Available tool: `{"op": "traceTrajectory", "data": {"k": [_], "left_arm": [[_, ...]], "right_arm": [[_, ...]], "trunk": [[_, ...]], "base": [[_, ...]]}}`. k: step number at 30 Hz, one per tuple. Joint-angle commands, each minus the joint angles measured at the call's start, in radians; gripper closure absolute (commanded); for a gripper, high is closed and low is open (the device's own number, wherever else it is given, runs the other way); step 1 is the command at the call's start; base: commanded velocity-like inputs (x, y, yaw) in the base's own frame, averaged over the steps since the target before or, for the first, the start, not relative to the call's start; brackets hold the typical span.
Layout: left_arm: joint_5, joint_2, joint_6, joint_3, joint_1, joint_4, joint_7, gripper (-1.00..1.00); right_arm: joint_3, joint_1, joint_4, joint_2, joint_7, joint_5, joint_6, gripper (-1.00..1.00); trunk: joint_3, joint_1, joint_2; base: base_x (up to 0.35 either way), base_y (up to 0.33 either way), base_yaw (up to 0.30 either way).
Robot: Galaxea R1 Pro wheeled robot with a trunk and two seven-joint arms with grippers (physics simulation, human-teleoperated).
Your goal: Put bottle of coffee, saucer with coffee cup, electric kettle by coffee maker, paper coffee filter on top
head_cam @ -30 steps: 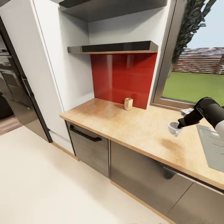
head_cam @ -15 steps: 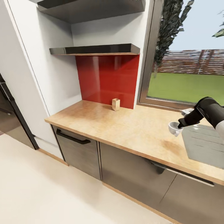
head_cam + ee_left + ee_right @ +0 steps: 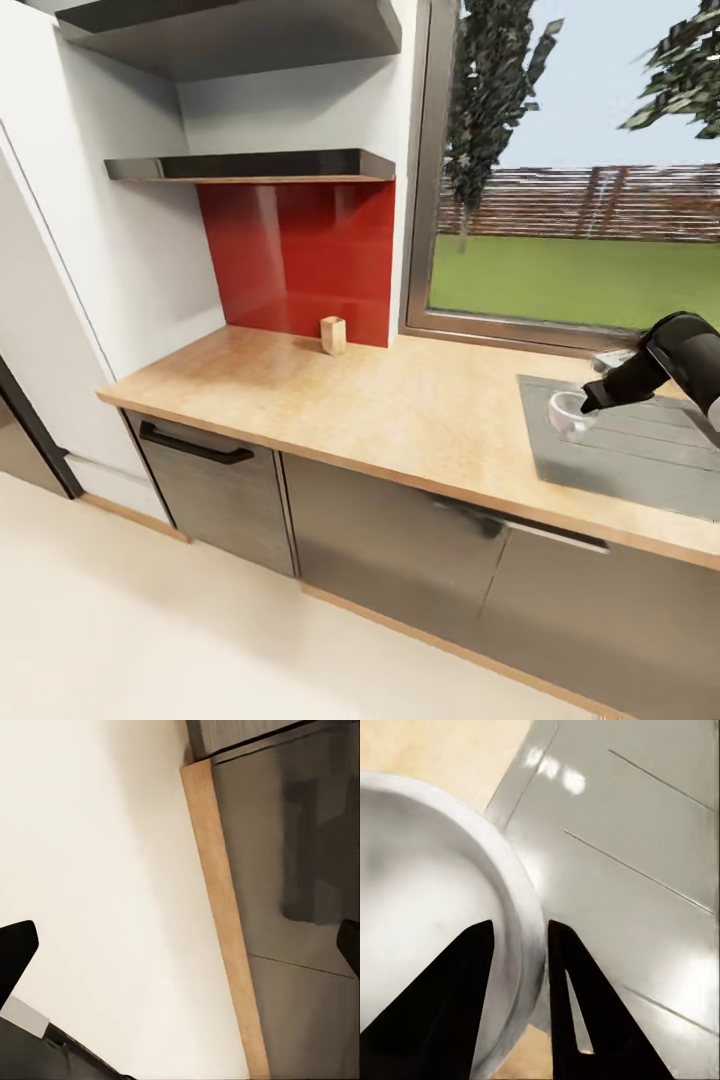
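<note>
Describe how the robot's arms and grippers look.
In the head view the right arm is a rounded glossy black shell with a pale grey-white segment at the edge, tapering to a black right gripper. Its fingers are flat matte black wedges. The left gripper's fingers are black too, with a light grey patch nearby. No cables or markings are visible.

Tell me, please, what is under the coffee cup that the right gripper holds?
The right gripper holds the coffee cup by its rim over the grey sink drainboard, near the kitchen countertop edge. The cup hides the spot directly beneath it.
</note>
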Motion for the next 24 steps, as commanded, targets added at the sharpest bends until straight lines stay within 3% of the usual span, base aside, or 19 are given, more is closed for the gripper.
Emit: {"op": "traceTrajectory", "data": {"k": [1, 3, 8, 16, 24], "left_arm": [[0.007, 0.0, -0.001, -0.007, 0.0, -0.001, -0.002, -1.0], [0.007, 0.0, -0.002, -0.007, 0.0, -0.002, -0.002, -1.0], [0.007, 0.0, -0.003, -0.007, 0.0, -0.002, -0.002, -1.0], [0.007, 0.0, -0.003, -0.007, 0.0, -0.002, -0.001, -1.0], [0.007, 0.0, -0.003, -0.008, 0.0, -0.002, -0.002, -1.0]], "right_arm": [[0.002, 0.0, -0.002, -0.01, 0.028, 0.007, 0.001, 1.0], [0.003, 0.0, -0.029, -0.045, 0.102, 0.01, 0.001, 1.0], [0.004, 0.0, -0.098, -0.114, 0.158, 0.01, 0.0, 1.0], [0.005, 0.0, -0.105, -0.129, 0.22, 0.012, 0.0, 1.0], [0.005, 0.0, -0.105, -0.136, 0.229, 0.012, 0.0, 1.0]], "trunk": [[-0.001, 0.0, -0.001], [0.0, 0.0, -0.001], [0.0, 0.0, -0.001], [0.004, 0.0, -0.001], [0.008, 0.0, -0.001]], "base": [[-0.237, -0.181, -0.051], [-0.243, -0.186, -0.027], [-0.195, -0.149, -0.014], [-0.038, -0.012, -0.168], [-0.284, 0.0, -0.136]]}}
